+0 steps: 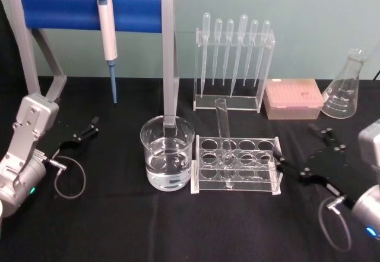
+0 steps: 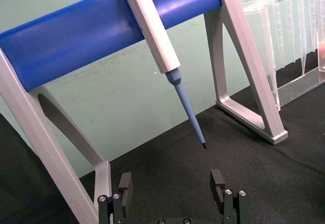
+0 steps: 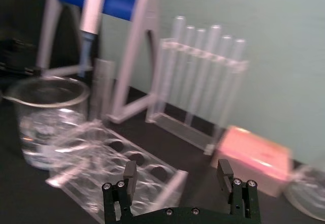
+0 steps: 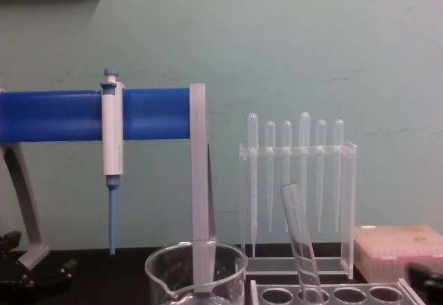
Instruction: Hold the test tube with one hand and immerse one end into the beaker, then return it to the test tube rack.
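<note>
Figure: bench at the outset of the dip, with no step of the task yet done. The test tube (image 1: 224,132) stands in the clear test tube rack (image 1: 268,182), leaning so that its open rim tips left toward the beaker. It appears to sit in the second hole from the beaker side, though which row cannot be told for certain through the clear plastic. The beaker (image 1: 167,153), part-filled with clear liquid, stands just beside the rack on the robot's left. The right gripper (image 1: 285,168) hovers at the rack's right-hand end, near it but holding nothing; the right wrist view shows its jaws spread wide and aimed across the rack. The left gripper (image 1: 85,130) rests well apart on the left, likewise spread and empty, beneath the pipettor (image 1: 107,30) hanging on the blue stand (image 1: 59,9). Hazards from here, as a judgement: the tube leans rather than standing upright, so jaws closing squarely may meet it off-centre and push it against the hole's edge. A lift not in line with that lean could bind the tube and drag the light rack along. Smooth glass may slip in a loose grip. The beaker's rim and the stand's grey post just behind it crowd the path — a low carry risks striking either.
</note>
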